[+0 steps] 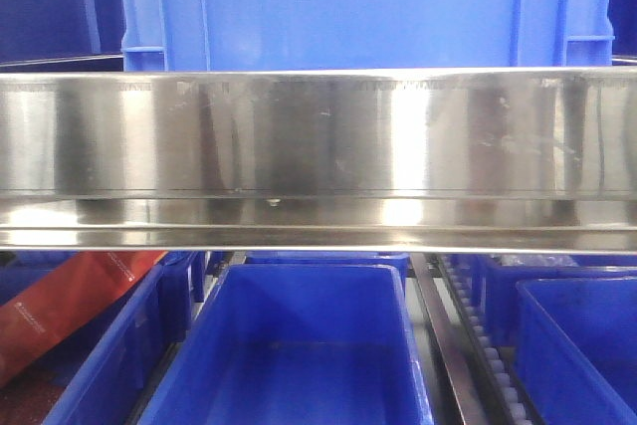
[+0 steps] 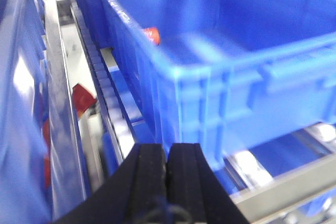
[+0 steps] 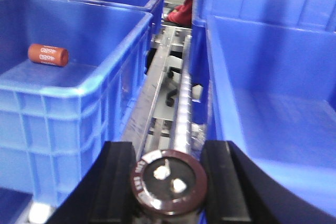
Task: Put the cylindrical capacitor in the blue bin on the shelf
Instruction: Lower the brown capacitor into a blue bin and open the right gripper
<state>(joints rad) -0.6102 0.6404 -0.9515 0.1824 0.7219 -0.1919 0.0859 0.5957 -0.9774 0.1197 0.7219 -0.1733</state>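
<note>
1. Front view: the shiny stainless-steel shelf rail (image 1: 318, 146) spans the frame, with an open blue plastic bin (image 1: 309, 345) below. Neither gripper shows.
2. Left wrist view: the left gripper (image 2: 168, 169) is pinched together and empty.
3. Right wrist view: the right gripper (image 3: 168, 181) clamps the dark brown cylindrical capacitor (image 3: 169, 186) over the metal roller track (image 3: 182, 103). The drop into a bin remains.

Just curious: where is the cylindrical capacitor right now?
Right wrist view, bottom centre: the capacitor sits between the right gripper's fingers, over the rail between two blue bins.

One bin (image 1: 363, 7) stands on the shelf (image 1: 318, 136), behind its rail — other bins (image 1: 299, 345) below, side by side
</note>
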